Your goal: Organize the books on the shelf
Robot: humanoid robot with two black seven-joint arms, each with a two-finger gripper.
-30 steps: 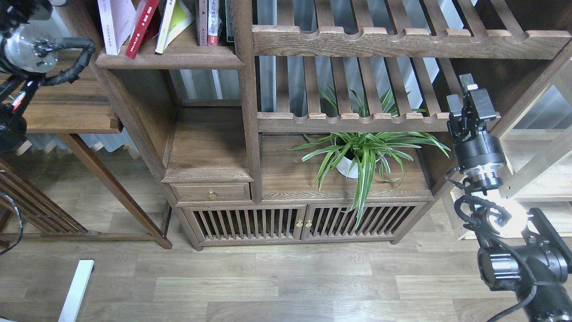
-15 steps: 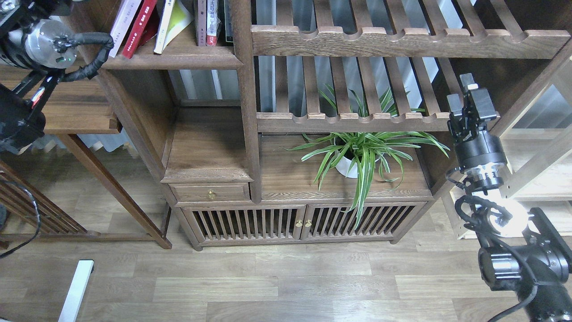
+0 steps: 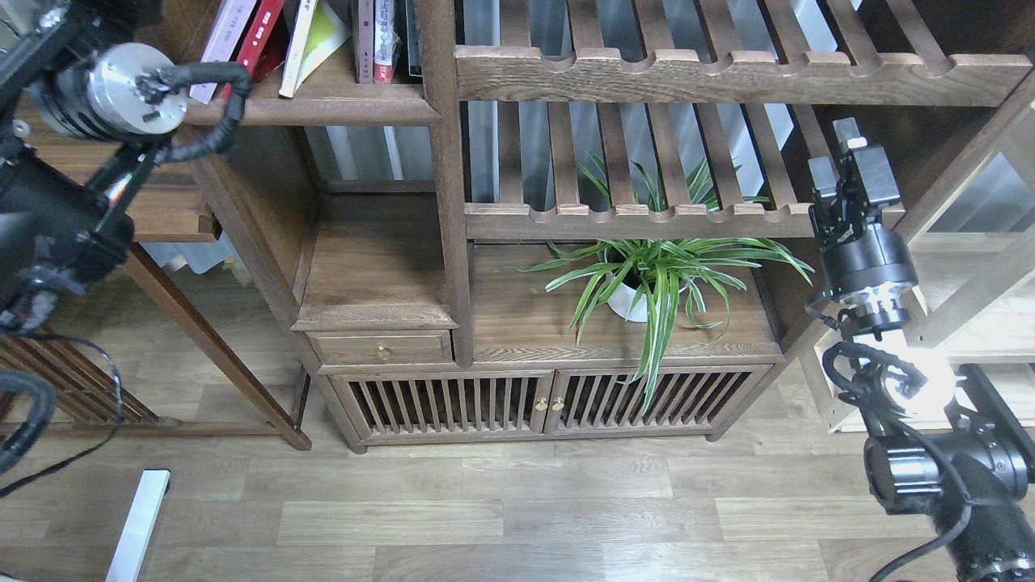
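1. Since the earlier frames, the left arm point(image 3: 121, 97) is seen further to the right and lower, its silver wrist joint now covering the left end of the shelf point(image 3: 323, 109); the pale book point(image 3: 222, 36) has been tipped from near upright into a lean.
2. The right gripper point(image 3: 849, 162) is raised slightly, well apart from the books, beside the slatted rack point(image 3: 639, 220).
3. The left jaws are out of view past the top edge. The right jaws are open and empty.
4. Several books are seen on the shelf: pale, red point(image 3: 263, 36) and yellow-green point(image 3: 319, 36), all leaning rightward, loosely spaced, and others upright to their right.
5. The task is judged part done: the books are shelved, but straightening and closing up remain.
6. The shelf is a solid dark-brown plank with visible grain and a thick rounded front edge; the covers look like thin, flexible paper.
7. A spider plant point(image 3: 655, 275) in a white pot is set on the cabinet below.
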